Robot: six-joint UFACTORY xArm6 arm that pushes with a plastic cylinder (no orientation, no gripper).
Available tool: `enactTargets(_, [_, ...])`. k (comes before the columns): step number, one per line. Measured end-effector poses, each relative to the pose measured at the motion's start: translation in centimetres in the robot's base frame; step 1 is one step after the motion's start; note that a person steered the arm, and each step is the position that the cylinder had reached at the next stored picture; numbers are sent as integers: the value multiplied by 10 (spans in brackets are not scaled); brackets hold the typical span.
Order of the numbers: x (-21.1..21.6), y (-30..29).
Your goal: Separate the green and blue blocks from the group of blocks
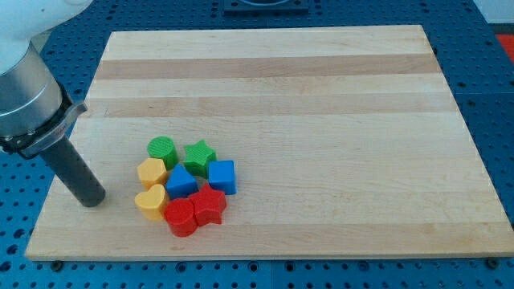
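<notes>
Several small blocks sit packed together on the wooden board point(321, 88), left of centre near the view's bottom. A green round block point(162, 150) and a green star block point(200, 153) form the top of the cluster. A blue triangular block point(181, 183) and a blue cube point(222, 177) lie just below them. A yellow hexagon-like block point(151, 172) and a yellow heart block point(150, 201) are on the left side. A red round block point(181, 217) and a red star block point(210, 205) are at the bottom. My tip point(90, 197) rests on the board left of the yellow blocks, apart from them.
The arm's grey body point(28, 100) fills the view's upper left corner. A blue perforated table point(498, 120) surrounds the board. The board's left edge runs close to my tip.
</notes>
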State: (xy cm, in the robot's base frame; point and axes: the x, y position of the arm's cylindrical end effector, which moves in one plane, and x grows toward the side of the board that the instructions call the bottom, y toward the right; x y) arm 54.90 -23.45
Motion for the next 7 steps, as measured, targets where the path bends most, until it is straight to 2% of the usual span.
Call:
enactTargets(2, [-35, 18])
enactTargets(5, [-50, 110])
enactTargets(7, [-52, 74])
